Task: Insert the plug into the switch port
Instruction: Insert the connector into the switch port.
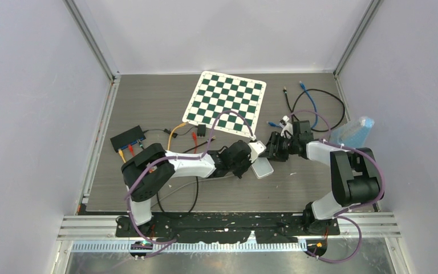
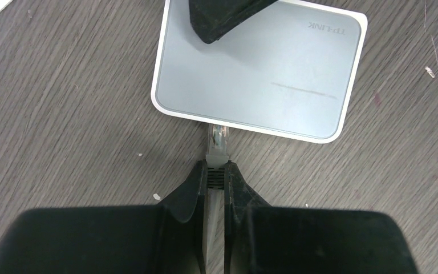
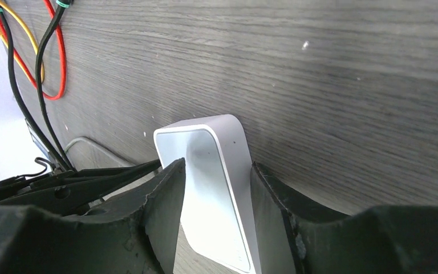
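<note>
Plug (image 2: 217, 147) sat pinched in my closed left jaws, its tip at the near edge of the switch (image 2: 274, 80), while my right jaws were opening around that box from the far side, presumably to let it go.

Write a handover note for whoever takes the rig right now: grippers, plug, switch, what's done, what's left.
Grippers: the left gripper is shut on the plug, just behind its clear head. The right gripper is opening around the switch, one finger on either side.
Position: the plug points straight at the switch's near edge, with its tip meeting that edge.
Done: plug gripped and lined up at the port side.
Left: the pictures don't show whether it is seated. Probably push it home, then release it.
</note>
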You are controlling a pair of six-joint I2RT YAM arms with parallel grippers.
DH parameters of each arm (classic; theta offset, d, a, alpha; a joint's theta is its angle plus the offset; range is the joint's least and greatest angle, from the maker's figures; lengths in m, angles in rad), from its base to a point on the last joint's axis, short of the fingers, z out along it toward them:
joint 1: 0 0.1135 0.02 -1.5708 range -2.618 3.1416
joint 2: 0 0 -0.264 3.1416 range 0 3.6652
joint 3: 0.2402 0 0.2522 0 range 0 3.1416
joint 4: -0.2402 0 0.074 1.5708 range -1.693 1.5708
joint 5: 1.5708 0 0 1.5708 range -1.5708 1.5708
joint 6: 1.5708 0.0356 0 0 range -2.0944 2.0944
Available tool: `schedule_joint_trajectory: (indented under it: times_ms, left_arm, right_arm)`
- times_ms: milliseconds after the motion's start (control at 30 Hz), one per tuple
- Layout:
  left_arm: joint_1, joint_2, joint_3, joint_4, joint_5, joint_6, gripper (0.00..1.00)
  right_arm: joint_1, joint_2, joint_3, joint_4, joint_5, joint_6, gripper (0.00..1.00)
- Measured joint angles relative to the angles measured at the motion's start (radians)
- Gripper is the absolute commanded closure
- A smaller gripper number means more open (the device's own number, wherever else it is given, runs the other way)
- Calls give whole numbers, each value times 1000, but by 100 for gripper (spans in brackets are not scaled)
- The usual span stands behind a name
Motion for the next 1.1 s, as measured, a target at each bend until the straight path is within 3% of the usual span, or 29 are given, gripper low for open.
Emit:
schedule_joint_trajectory:
  times_ms: [767, 1100]
  left_arm:
    - [50, -1, -2, 0, -5, 9, 100]
    - [50, -1, 2, -19, -1, 10, 100]
  right_arm:
    - [26, 119, 145, -51, -21, -95, 46]
    - [49, 118, 113, 0, -61, -97, 46]
